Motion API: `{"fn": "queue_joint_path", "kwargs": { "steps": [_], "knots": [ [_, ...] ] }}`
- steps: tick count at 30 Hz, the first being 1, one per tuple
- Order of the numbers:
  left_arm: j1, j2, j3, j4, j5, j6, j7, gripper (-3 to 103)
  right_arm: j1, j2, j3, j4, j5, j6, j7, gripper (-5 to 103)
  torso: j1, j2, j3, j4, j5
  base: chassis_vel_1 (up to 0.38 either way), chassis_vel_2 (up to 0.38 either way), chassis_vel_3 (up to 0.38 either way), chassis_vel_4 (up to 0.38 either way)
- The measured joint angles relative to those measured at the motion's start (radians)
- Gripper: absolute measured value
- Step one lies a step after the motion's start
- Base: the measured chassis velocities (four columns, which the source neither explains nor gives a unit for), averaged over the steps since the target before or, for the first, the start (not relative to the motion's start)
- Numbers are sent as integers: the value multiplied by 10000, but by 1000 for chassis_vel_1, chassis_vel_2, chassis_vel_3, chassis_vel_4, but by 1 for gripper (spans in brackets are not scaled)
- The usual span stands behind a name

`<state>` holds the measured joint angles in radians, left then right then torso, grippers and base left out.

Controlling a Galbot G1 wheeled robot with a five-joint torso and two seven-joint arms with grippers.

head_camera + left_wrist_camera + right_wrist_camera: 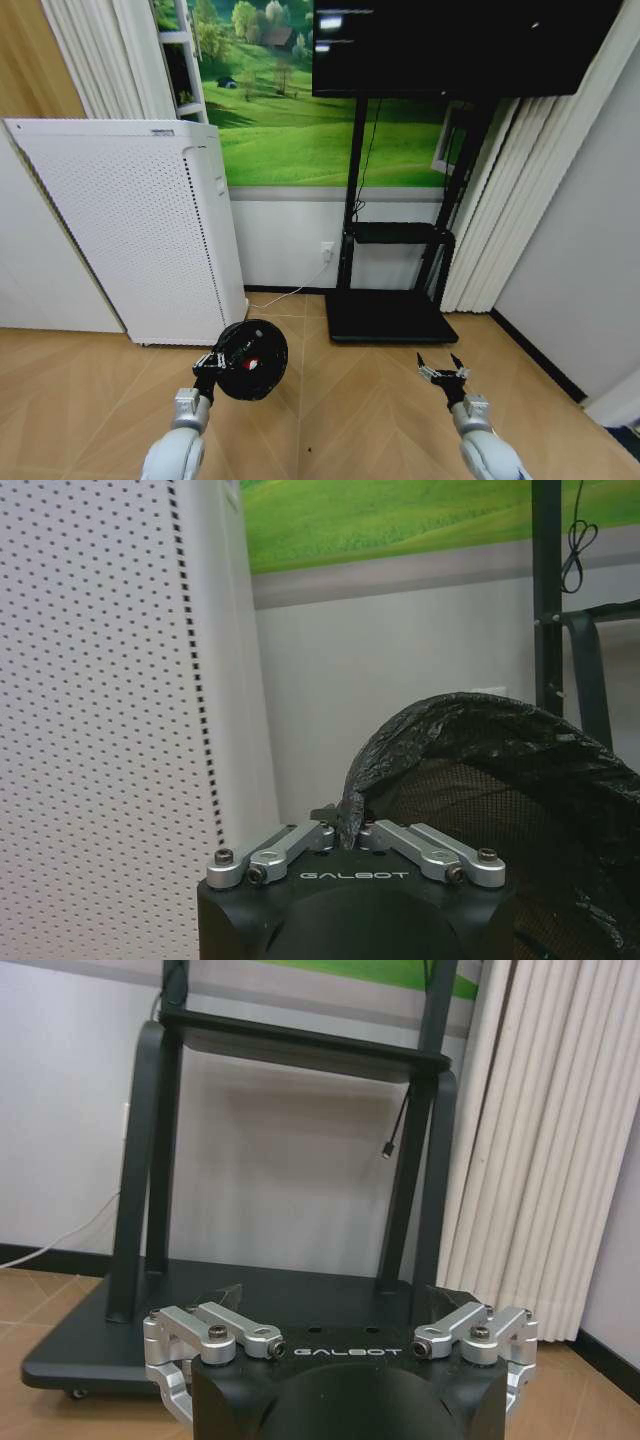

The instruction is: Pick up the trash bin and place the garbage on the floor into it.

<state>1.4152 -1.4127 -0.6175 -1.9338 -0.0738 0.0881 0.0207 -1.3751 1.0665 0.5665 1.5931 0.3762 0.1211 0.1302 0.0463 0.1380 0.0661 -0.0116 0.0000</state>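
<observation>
My left gripper (210, 363) holds the black trash bin (250, 360) lifted off the floor (360, 420), tipped so its mouth faces me. A small red bit of garbage (255, 363) shows inside it. In the left wrist view the left gripper (345, 830) is shut on the bin's rim, pinching the black liner bag, and the bin's mesh wall (500, 800) curves away beside it. My right gripper (443, 372) hangs open over bare floor to the right. The right wrist view has the right gripper (335, 1305) spread wide with nothing between its fingers.
A tall white perforated appliance (140, 230) stands close behind the bin on the left. A black TV stand with a flat base (385, 315) stands against the wall ahead, with white curtains (500, 220) and a grey wall to the right. A white cable (285, 293) trails along the skirting.
</observation>
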Motion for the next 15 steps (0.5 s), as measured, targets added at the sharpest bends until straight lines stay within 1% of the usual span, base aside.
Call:
{"fn": "queue_joint_path", "kwargs": {
  "steps": [5,8,12,13,15],
  "knots": [
    [-33,3,6,31,-3,0,3,4,95,-41,-101,-118,53,0,-30,100,0,1,-1,0,-2,-217,-229,235,233],
    [-61,-1,24,52,-4,2,6,4,108,-80,-112,-206,62,3,-186,100,-1,1,-1,0,0,-294,-261,274,293],
    [-69,-7,43,81,3,7,7,4,112,-99,-189,-401,79,316,-255,100,0,1,0,0,2,-310,-297,323,312],
    [-71,-9,47,94,6,6,8,4,113,-124,-200,-476,36,434,-386,100,0,0,0,-4,1,-293,-288,292,316],
    [-70,-12,53,99,12,6,16,4,115,-155,-211,-510,-46,463,-448,100,0,1,0,-4,0,-293,-288,235,271]
  ]
}}
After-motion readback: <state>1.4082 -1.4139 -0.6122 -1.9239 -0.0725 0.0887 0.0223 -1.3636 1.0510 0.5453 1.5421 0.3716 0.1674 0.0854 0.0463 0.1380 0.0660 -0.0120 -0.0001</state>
